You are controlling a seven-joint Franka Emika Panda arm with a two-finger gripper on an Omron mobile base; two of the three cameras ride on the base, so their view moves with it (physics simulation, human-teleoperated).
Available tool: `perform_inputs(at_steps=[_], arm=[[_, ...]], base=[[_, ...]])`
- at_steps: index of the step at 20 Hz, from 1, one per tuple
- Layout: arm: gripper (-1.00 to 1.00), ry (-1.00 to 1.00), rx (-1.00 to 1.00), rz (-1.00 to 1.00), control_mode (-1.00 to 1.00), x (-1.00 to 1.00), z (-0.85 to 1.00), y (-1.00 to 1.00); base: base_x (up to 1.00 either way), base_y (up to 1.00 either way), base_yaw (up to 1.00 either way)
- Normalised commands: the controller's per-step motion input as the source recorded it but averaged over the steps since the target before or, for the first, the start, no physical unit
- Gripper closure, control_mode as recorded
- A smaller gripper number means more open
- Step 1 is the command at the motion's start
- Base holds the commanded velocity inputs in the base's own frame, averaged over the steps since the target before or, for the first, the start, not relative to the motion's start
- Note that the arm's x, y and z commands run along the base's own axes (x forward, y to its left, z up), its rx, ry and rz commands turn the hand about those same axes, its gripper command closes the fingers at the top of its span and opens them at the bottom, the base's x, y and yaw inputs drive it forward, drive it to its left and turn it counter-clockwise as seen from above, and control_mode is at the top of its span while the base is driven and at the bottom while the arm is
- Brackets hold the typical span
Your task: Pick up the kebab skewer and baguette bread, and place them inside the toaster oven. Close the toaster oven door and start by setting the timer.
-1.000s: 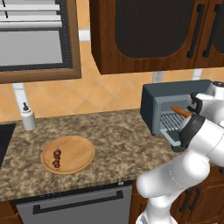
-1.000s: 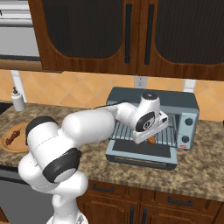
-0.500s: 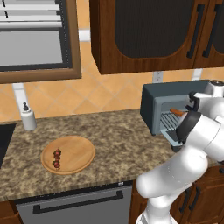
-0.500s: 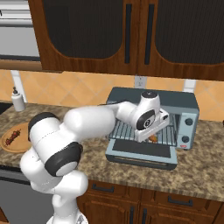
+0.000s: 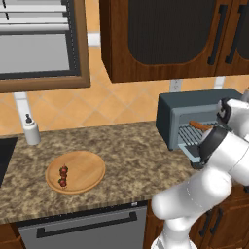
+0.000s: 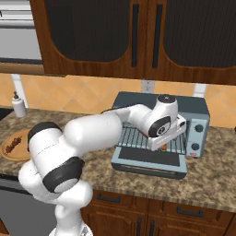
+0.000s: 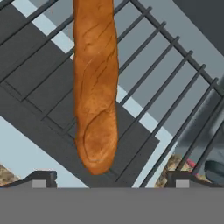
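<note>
hand (image 7: pixel 107 177): spread wide, its two dark tips standing well apart on either side of the loaf's near end and touching nothing; it hangs at the mouth of the toaster oven (image 6: pixel 161 133).
baguette bread (image 7: pixel 96 87): lying on the wire rack (image 7: pixel 175 83) inside the oven, free of the hand, with its tapered end pointing out toward the opening; in the left base view an orange end (image 5: pixel 200 126) shows above the rack.
toaster oven door (image 6: pixel 150 159): folded down flat toward the front edge of the worktop (image 5: pixel 131 155), so the oven stands open.
kebab skewer (image 5: pixel 63 176): on the round wooden board (image 5: pixel 90 165) near the front left of the worktop, well apart from the oven, lying toward the board's left side.
skewer handling: judged light and stiff along the stick, but thin, with lumpy chunks that may turn or slip between the fingers (a shallow pinch on bare stick looks risky).
where to take hold: probably across the middle, over the chunks, jaws set crosswise to the stick so it hangs level and does not tip.
baguette handling: judged light with a firm crust; resting across several rack bars it looks settled enough to leave.
caution: the stick lies low on the board, so the tips must come down close to the wood.
</note>
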Motion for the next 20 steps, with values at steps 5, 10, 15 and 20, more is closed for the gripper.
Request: perform_inputs(at_steps=[5,10,15,20], arm=[[-1.00,-0.09,0.00,-0.06,-1.00,-0.99,0.51,0.28],[-1.00,-0.02,0.00,-0.21,-1.00,-0.99,0.12,0.94],[-1.00,0.00,0.00,-0.27,-1.00,-0.81,0.00,1.00],[-1.00,0.00,0.00,-0.32,-1.00,-0.39,0.04,1.00]], base=[[0.00,0.00,0.00],[0.00,0.00,0.00],[0.00,0.00,0.00],[0.00,0.00,0.00]])
